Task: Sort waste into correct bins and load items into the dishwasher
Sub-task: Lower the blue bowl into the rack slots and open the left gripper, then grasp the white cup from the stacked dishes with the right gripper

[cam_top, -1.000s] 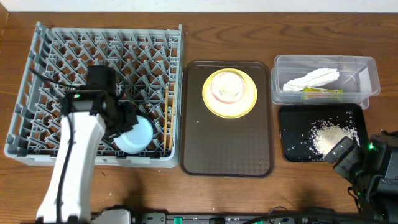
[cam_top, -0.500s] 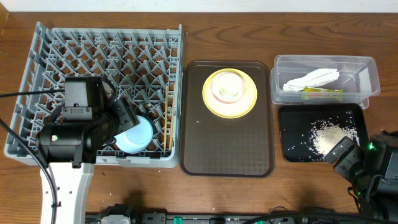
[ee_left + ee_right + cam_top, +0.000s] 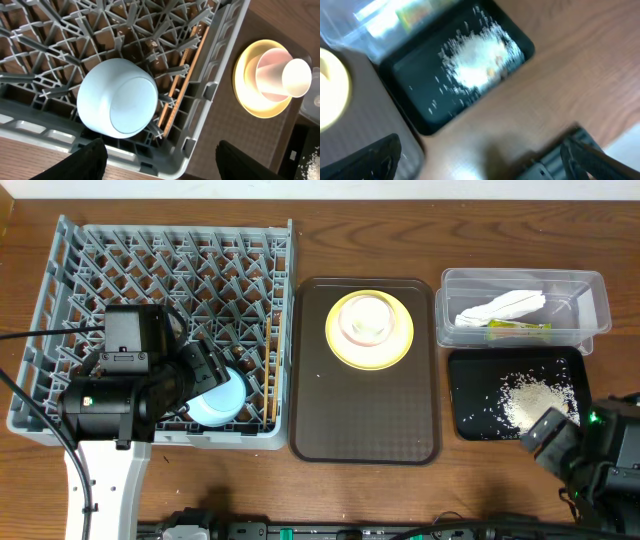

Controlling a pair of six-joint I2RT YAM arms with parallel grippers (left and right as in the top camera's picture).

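Overhead: blue bowl [image 3: 218,396], chopsticks [image 3: 270,370] racked, waste [image 3: 500,308] binned; plate [image 3: 250,102], pink bowl [image 3: 267,80], cup [image 3: 299,77] remain. I see left gripper [image 3: 165,156], right gripper [image 3: 480,157] spread wide, empty.

Bright, even light — right-wrist blur

The counter [image 3: 370,240] is brown wood, its grain running left to right, under even, soft light with no hard shadows. Along the top edge of the overhead view a thin pale strip [image 3: 400,188] shows beyond it, wall or floor I cannot tell.
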